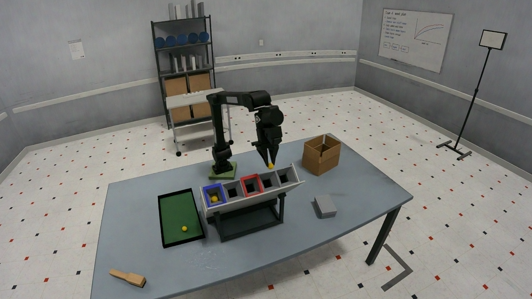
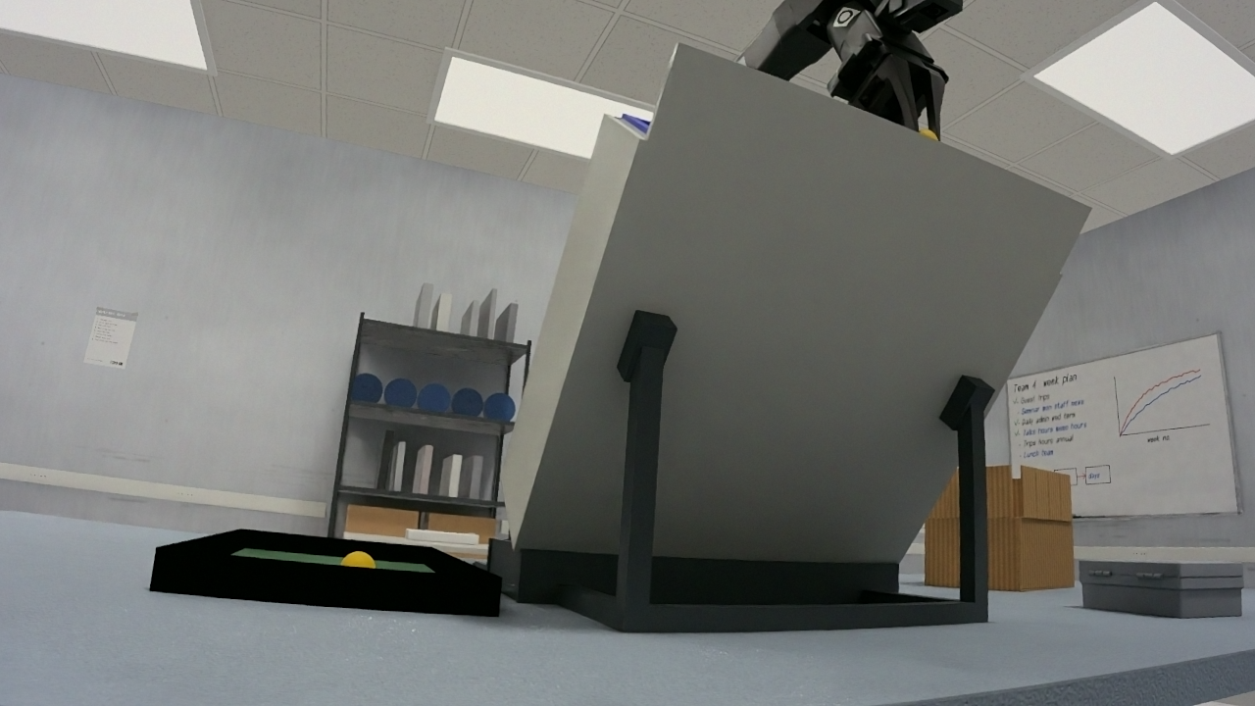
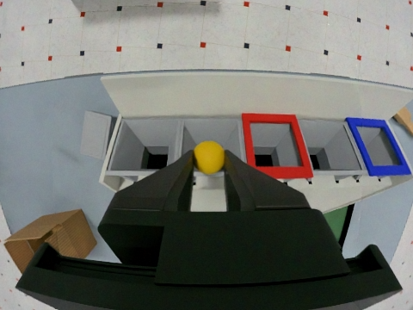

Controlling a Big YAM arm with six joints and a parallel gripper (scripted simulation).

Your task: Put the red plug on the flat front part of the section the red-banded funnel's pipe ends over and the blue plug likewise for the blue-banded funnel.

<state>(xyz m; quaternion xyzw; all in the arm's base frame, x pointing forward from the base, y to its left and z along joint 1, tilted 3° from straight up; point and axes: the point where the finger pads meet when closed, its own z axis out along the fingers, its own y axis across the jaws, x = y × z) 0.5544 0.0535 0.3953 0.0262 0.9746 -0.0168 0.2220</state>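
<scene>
My gripper [image 1: 270,163] [image 3: 208,157] is shut on a yellow marble [image 1: 270,165] [image 2: 928,134] [image 3: 209,156]. It holds the marble just above the funnel row, over the plain grey funnel [image 3: 211,129] between the red-banded funnel [image 1: 248,176] [image 3: 268,117] and the end funnel. The blue-banded funnel [image 1: 212,185] [image 3: 372,122] is at the row's other end, and a second yellow marble [image 1: 214,199] rests in it. A third marble [image 1: 184,228] [image 2: 357,558] lies in the green tray [image 1: 160,219] [image 2: 307,583]. The white cover [image 1: 252,199] [image 2: 789,351] hides the pipes. No plug and no section shows.
An open cardboard box [image 1: 320,154] [image 2: 1000,527] [image 3: 47,241] stands at the table's back right. A flat grey box [image 1: 325,206] [image 2: 1158,586] [image 3: 95,134] lies right of the stand. A wooden brush [image 1: 127,277] lies at the front left. The arm base [image 1: 222,170] is behind the funnels.
</scene>
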